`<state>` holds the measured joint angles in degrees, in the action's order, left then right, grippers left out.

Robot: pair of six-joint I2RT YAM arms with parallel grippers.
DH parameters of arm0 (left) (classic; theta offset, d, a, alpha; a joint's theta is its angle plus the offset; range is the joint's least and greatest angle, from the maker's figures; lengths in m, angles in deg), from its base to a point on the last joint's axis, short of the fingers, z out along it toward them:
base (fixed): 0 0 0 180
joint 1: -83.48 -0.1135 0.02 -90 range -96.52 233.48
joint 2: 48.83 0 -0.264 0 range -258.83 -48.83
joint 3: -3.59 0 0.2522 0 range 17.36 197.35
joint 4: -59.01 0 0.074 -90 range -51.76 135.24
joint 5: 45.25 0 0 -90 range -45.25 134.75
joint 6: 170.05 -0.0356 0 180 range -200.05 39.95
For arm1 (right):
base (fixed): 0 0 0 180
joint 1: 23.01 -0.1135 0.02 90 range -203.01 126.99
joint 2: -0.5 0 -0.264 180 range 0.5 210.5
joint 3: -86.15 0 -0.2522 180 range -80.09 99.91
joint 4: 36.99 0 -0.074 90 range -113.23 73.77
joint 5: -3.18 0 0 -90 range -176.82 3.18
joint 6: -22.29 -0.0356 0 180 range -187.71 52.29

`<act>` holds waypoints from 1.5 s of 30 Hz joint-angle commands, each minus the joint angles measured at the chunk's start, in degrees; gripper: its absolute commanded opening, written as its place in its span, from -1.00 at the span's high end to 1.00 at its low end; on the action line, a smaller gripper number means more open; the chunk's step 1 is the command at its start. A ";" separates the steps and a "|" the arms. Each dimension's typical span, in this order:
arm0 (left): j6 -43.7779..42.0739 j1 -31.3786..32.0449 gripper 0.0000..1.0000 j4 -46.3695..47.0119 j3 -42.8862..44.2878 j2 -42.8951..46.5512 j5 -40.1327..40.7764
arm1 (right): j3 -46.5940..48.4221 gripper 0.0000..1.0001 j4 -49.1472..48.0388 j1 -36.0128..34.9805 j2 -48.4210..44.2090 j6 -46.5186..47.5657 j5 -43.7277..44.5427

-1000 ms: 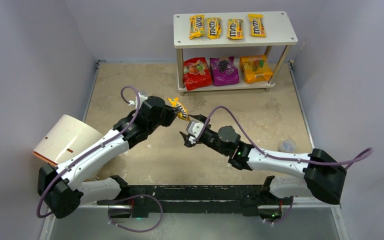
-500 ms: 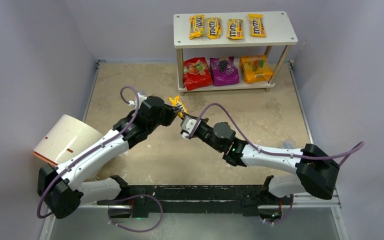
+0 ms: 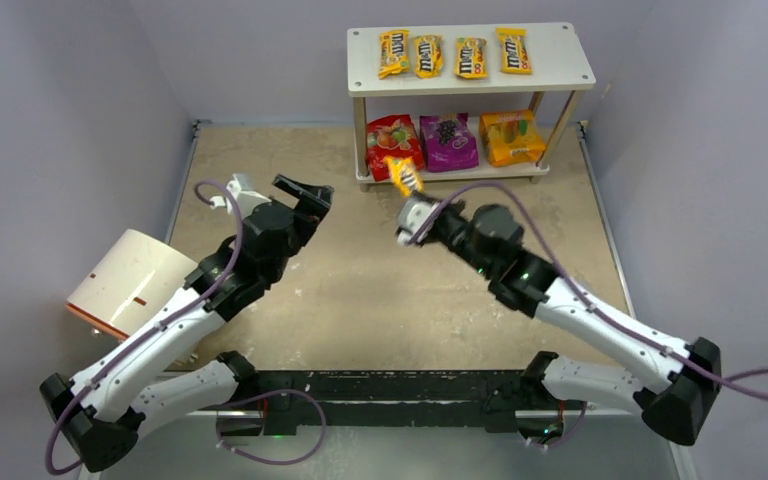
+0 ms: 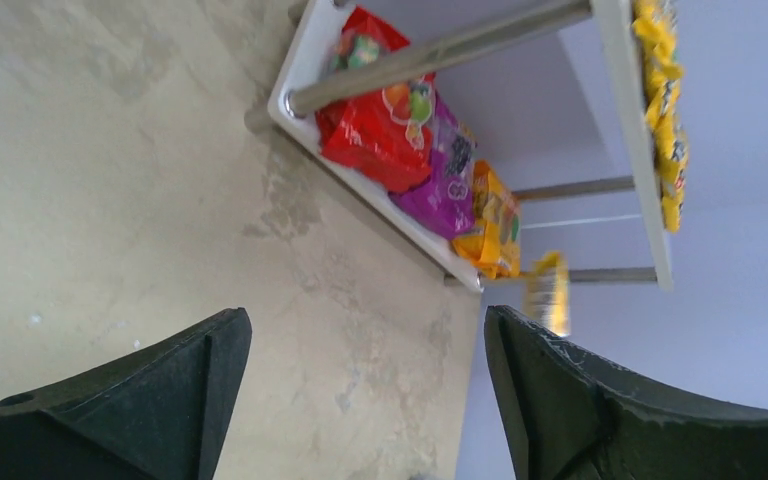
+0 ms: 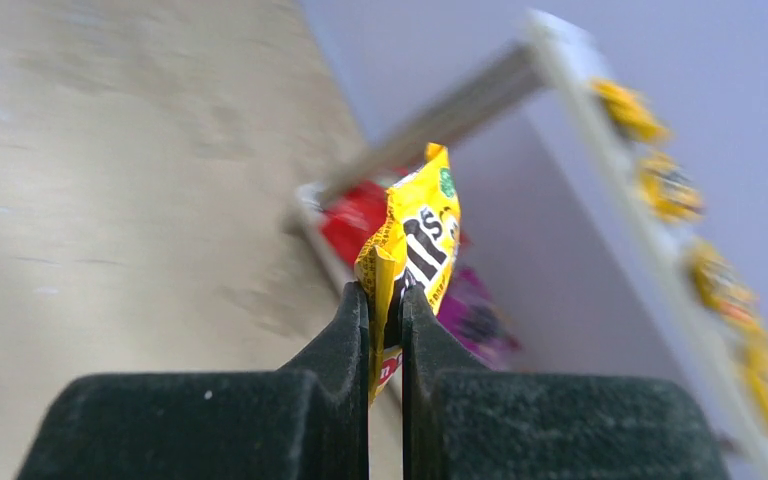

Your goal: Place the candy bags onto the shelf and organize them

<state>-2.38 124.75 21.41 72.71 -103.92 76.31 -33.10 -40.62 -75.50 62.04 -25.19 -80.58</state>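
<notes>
My right gripper (image 3: pixel 407 198) is shut on a small yellow M&M's packet (image 3: pixel 401 176), held upright above the floor just in front of the shelf's lower tier. In the right wrist view the packet (image 5: pixel 415 230) stands pinched between the closed fingers of the right gripper (image 5: pixel 385 300). Left of it, my left gripper (image 3: pixel 305 196) is open and empty, and the left wrist view shows only floor in the left gripper (image 4: pixel 365 340). The white shelf (image 3: pixel 562 62) carries several yellow packets (image 3: pixel 450 55) on top. Below lie a red pouch (image 3: pixel 394 147), a purple pouch (image 3: pixel 448 141) and an orange pouch (image 3: pixel 512 137).
A white cylinder with an orange rim (image 3: pixel 130 278) lies on its side at the left, beside my left arm. Pale purple walls close the area on three sides. A black rail (image 3: pixel 390 385) runs along the near edge.
The yellow packet passed from the left gripper to the right. The left gripper opened and drew back to the left; the right shut on the packet and carried it toward the shelf.
</notes>
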 commanded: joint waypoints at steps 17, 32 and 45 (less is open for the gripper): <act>-22.52 -0.23 -0.96 -1.72 -2.84 1.18 22.14 | 59.48 1.00 37.22 53.61 24.97 23.83 -27.39; -14.66 -0.23 -1.00 -11.06 -4.39 6.83 36.55 | 72.54 0.99 39.97 58.38 40.65 31.76 -26.12; -12.02 -0.23 -1.00 -13.56 -4.58 7.09 38.85 | 73.18 0.92 40.81 59.08 43.21 36.64 -29.02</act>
<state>-15.86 124.73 8.51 67.37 -96.89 112.81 37.97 0.71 -16.84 105.49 9.52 -109.17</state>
